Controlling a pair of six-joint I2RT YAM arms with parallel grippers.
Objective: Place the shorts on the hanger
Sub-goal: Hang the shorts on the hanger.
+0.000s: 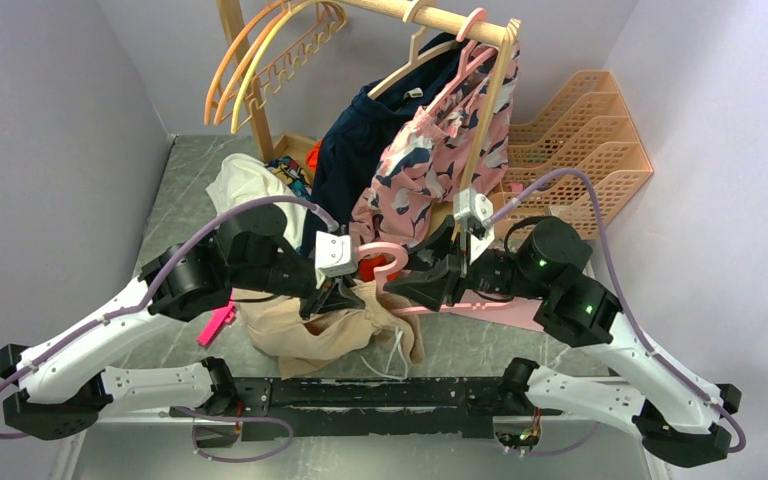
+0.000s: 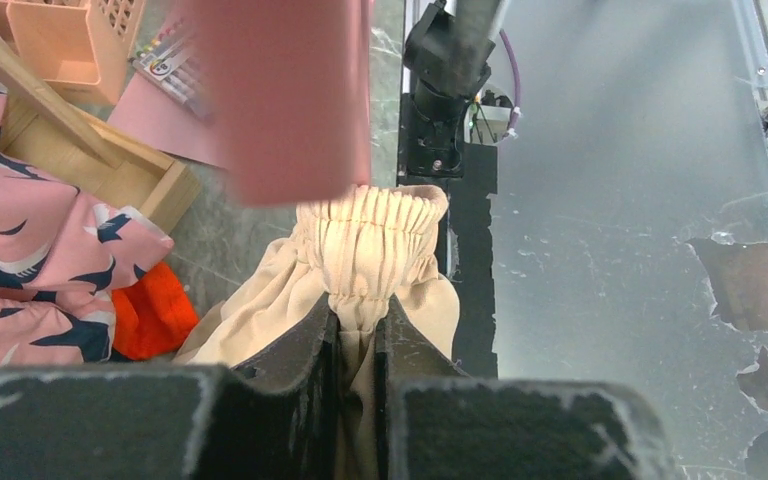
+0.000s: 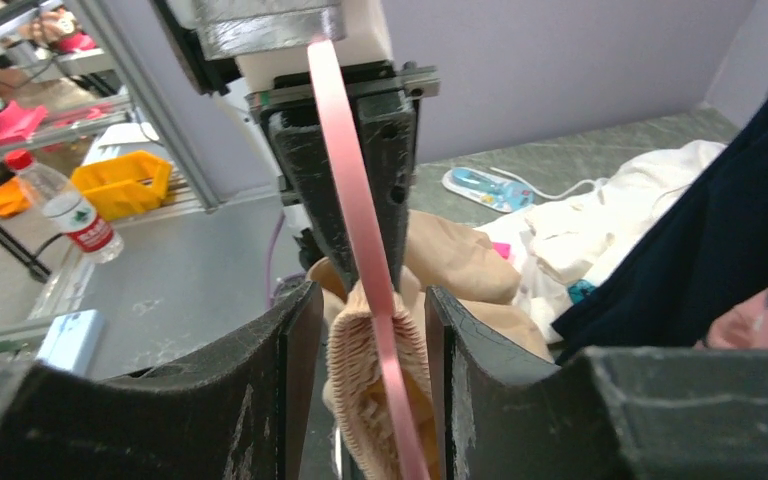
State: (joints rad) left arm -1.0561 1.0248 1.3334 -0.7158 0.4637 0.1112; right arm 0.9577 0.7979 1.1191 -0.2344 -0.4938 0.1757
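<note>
**A:** Where are the shorts?

**B:** The shorts [image 1: 330, 335] hang bunched above the table [image 1: 160, 200], at its near edge, midway between the two arms. Their white drawstring [image 1: 396, 355] trails toward the arm bases.

**A:** Is anything holding them?

**B:** Yes. The left gripper [image 2: 358, 322] is clamped tight on the gathered waistband, which stands up in folds just past its fingertips.

**A:** And the hanger?

**B:** The hanger [image 3: 352, 190] is right at the shorts. From above, its hook shows between the two grippers and its pink body runs off under the right arm. In the right wrist view its thin bar comes down across the waistband. I cannot tell whether the bar is inside the waistband.

**A:** Does the right gripper have hold of it?

**B:** The right gripper [image 3: 372, 298] has one finger on each side of the bar, and there is a gap between the bar and each finger. It stands partly open and grips nothing. The left gripper faces it from just behind the bar.

**A:** What else is around?

**B:** Behind the arms, a navy garment [image 1: 360, 150] and a patterned garment [image 1: 430, 165] hang from a wooden rail [image 1: 450, 18]. An orange hanger [image 1: 245, 55] and a yellow hanger [image 1: 280, 45] hang at the rail's left end. A white cloth [image 1: 245, 185] lies behind the left arm. An orange tray [image 1: 590, 140] stands at the far right.
</note>
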